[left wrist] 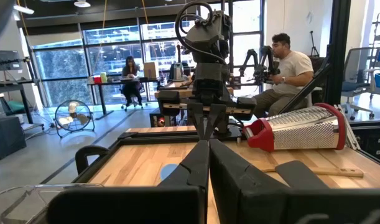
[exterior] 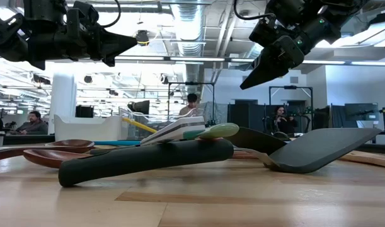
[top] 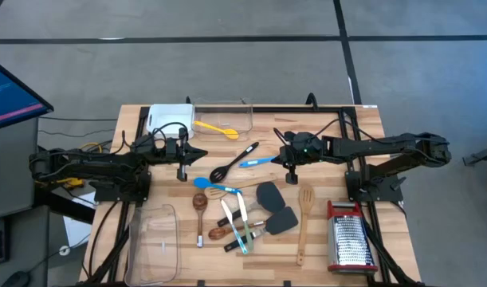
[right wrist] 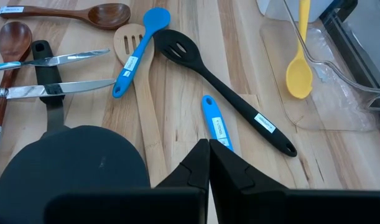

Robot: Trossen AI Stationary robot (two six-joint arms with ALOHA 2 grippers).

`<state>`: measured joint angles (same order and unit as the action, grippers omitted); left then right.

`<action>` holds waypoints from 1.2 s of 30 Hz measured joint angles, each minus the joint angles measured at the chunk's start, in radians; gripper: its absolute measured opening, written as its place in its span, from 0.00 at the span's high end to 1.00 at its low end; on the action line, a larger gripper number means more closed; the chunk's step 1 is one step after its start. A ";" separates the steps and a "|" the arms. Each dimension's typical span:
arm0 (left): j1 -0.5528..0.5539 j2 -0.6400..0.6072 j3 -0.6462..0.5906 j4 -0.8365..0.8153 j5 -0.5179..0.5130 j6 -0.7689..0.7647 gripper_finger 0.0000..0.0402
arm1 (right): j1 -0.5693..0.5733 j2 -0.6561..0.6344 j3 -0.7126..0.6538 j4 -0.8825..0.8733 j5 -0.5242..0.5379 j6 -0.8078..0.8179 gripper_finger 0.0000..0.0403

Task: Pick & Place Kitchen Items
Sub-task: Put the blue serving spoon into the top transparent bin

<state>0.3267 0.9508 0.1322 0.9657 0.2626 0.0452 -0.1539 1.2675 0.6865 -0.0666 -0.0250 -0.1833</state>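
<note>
High view: a wooden worktop (top: 323,127) is seen from above, with both dark arms reaching in over its far half. The left claw (top: 202,153) is held above the boards with its fingers pressed together and nothing between them; the same is seen in the left wrist view (left wrist: 208,163). The right claw (top: 280,148) is likewise held clear of the worktop, fingers together and empty, and in its own wrist view (right wrist: 209,163) it is placed just above the handle end of a blue silicone spoon (right wrist: 216,129).

Most of the kitchen items are scattered in the middle of the worktop, between and in front of the two claws. A black slotted spoon (top: 233,161) is laid diagonally, with the blue silicone spoon (top: 256,163) just beside its handle. Nearer the front edge, brown wooden spoons (top: 200,209), a second blue spoon (top: 214,186), pale-handled pieces (top: 241,223) and two dark grey spatulas (top: 273,207) are piled partly across one another. A pale wooden slotted spatula (top: 304,223) is laid apart, on the right arm's side of the pile.

A yellow silicone spoon (top: 216,127) is lying inside a clear tub (top: 245,112) at the far edge, next to a white tray (top: 165,118). Another clear tub (top: 155,243) is standing at the front on the left arm's side. A steel box grater (top: 351,235) with red trim is lying at the front on the right arm's side.
</note>
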 joint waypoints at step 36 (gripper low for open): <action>0.000 0.000 0.000 0.000 0.000 0.000 1.00 | -0.006 0.000 0.000 0.143 0.027 0.088 1.00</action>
<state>0.3267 0.9508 0.1322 0.9654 0.2630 0.0448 -0.1600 1.2675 0.6865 0.0766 0.0021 -0.0957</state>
